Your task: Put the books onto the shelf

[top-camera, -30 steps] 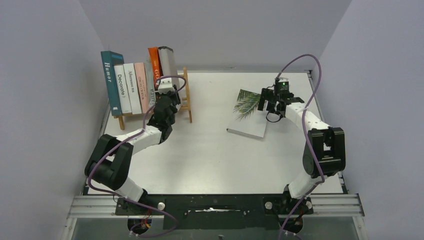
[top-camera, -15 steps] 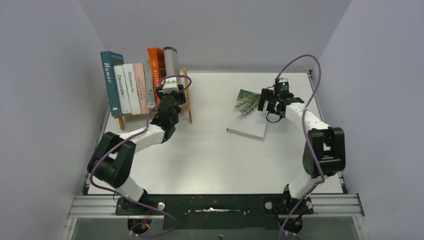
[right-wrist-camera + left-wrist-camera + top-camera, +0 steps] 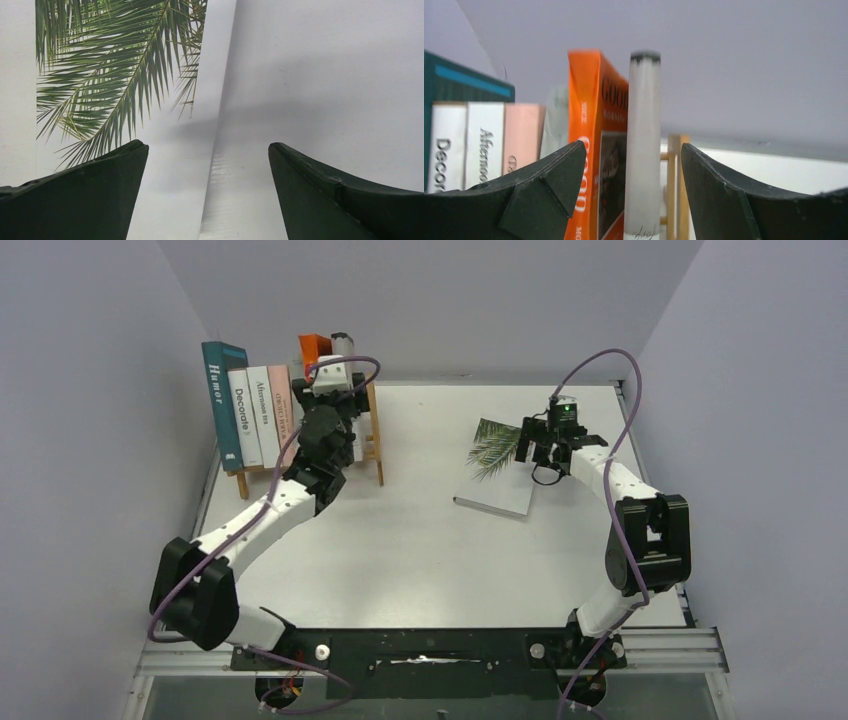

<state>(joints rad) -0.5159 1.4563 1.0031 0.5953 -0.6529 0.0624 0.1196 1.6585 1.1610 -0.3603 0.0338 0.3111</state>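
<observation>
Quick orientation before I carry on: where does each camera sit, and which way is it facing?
Top external: above and behind the arm bases, looking down on the table; left arm and right arm show whole.
Left wrist: faces the orange book and grey book on the shelf; its fingers frame them.
Right wrist: faces down at the palm-leaf book's edge; its fingers sit either side.
Shared: orange book in top and left wrist; palm-leaf book in top and right wrist.

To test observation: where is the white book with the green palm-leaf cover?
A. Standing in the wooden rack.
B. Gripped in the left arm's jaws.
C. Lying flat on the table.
C: the white palm-leaf book lies flat on the white table, apart from the wooden slat rack.
</observation>
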